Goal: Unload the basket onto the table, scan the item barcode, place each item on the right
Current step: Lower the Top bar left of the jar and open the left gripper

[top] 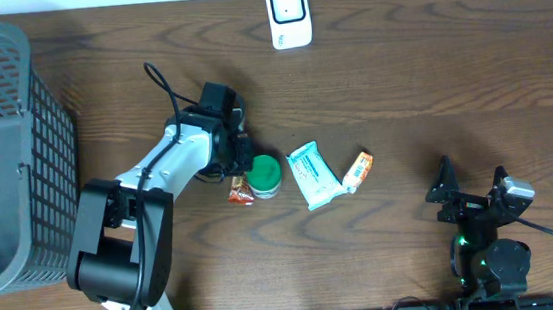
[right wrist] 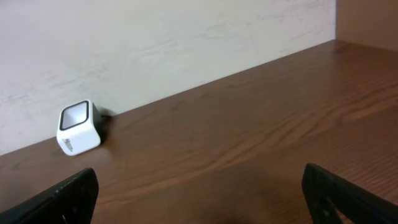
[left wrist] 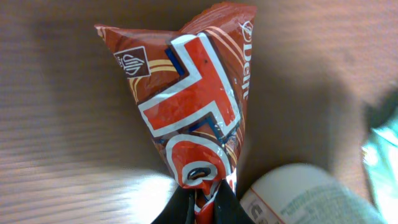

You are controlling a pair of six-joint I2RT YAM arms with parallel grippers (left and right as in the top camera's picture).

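With the left gripper [left wrist: 202, 204] clamped on the snack packet [left wrist: 193, 99], we were setting it down beside the tub [top: 264, 176], about to let go; the right gripper [right wrist: 199, 196] gaped.

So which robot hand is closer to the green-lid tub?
The left one. The left gripper is right beside the green-lid tub, pinching a red snack packet next to it. The right gripper sits open, far off on the other side.

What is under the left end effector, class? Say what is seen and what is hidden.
A red snack packet lies on the table, one end pinched in the left end effector. Its underside is hidden, and no barcode shows.
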